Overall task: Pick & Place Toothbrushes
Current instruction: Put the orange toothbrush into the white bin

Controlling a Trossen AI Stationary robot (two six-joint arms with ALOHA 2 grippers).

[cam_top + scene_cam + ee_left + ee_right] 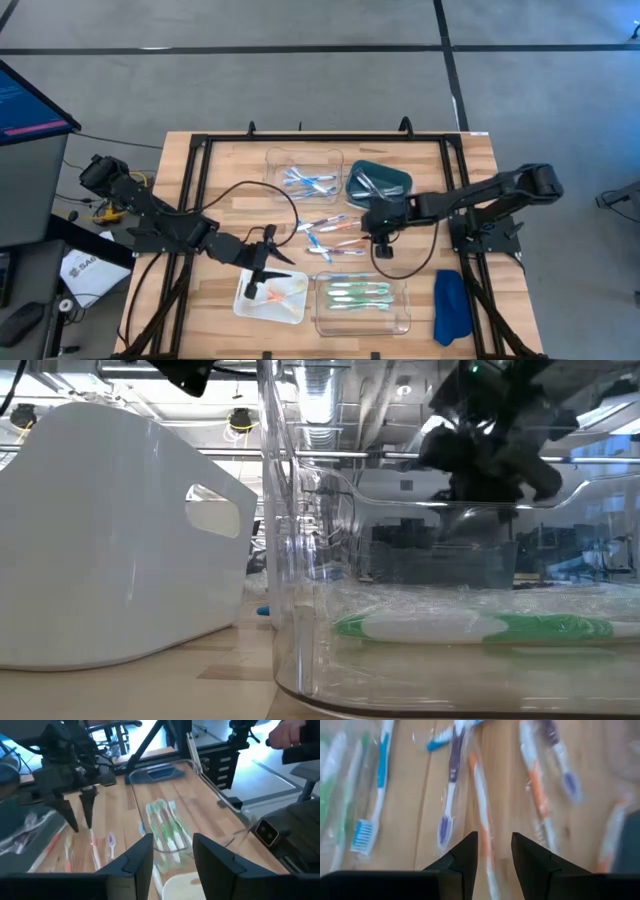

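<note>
Loose toothbrushes (pixel 330 236) in clear wrappers, orange, purple and blue, lie flat on the wooden table's middle. My right gripper (pixel 380 238) hangs open just above them, pointing steeply down. An orange toothbrush (pixel 481 805) runs on the table below the gap between its fingers (pixel 492 851). My left gripper (pixel 262 276) is open with nothing in it, over the white tray (pixel 285 310), which holds orange brushes (pixel 285 290). Green toothbrushes (pixel 165 825) lie in the near clear tray (pixel 402 322). Blue ones (pixel 308 182) lie in the far clear tray.
A dark teal tray (pixel 392 176) with pale brushes stands at the back right of the middle. A blue cloth (pixel 450 305) lies at the near right. A black frame (pixel 200 150) runs round the table. A person's hand (pixel 290 732) shows beyond the table.
</note>
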